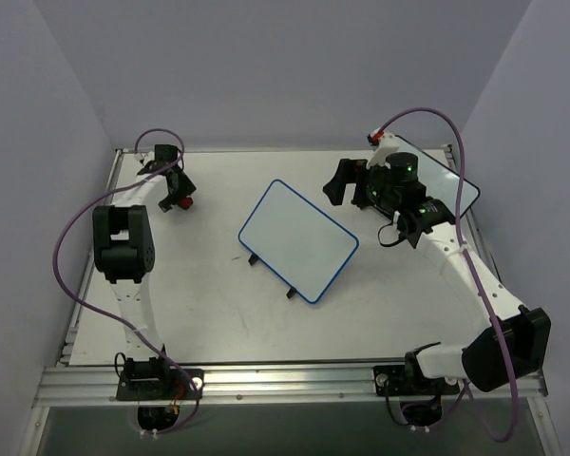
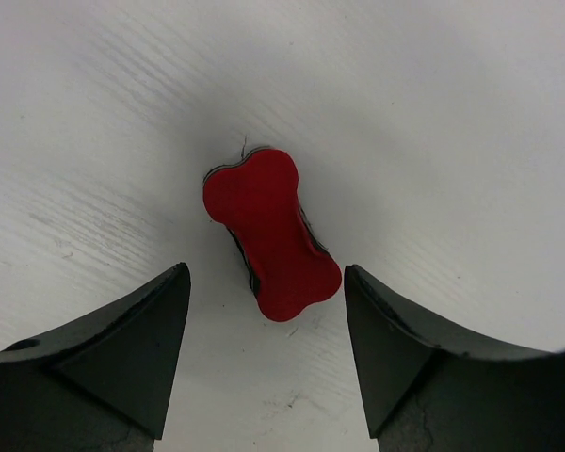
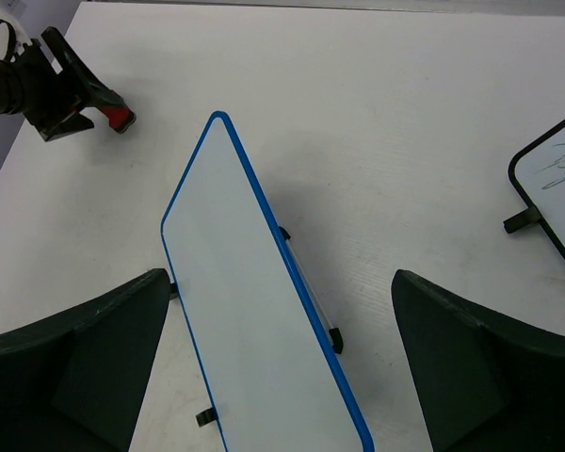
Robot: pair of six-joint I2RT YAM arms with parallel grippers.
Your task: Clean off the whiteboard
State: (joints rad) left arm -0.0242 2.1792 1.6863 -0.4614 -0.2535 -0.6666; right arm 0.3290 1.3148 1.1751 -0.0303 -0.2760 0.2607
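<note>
A blank blue-framed whiteboard (image 1: 297, 239) stands on small black feet mid-table; it also shows in the right wrist view (image 3: 254, 320). A black-framed whiteboard (image 1: 453, 182) with green writing (image 3: 557, 193) lies at the back right, partly under my right arm. A red bone-shaped eraser (image 2: 271, 234) lies flat on the table at the back left (image 1: 184, 201). My left gripper (image 2: 266, 301) is open just above it, and the eraser's near end lies between the fingertips, untouched. My right gripper (image 3: 281, 311) is open and empty above the blue board's right end (image 1: 344, 182).
The table (image 1: 218, 313) is white with a raised rail along its near edge. Grey walls close in at the back and on both sides. Purple cables loop from both arms. My left gripper (image 3: 56, 85) and the eraser (image 3: 120, 117) show far off in the right wrist view.
</note>
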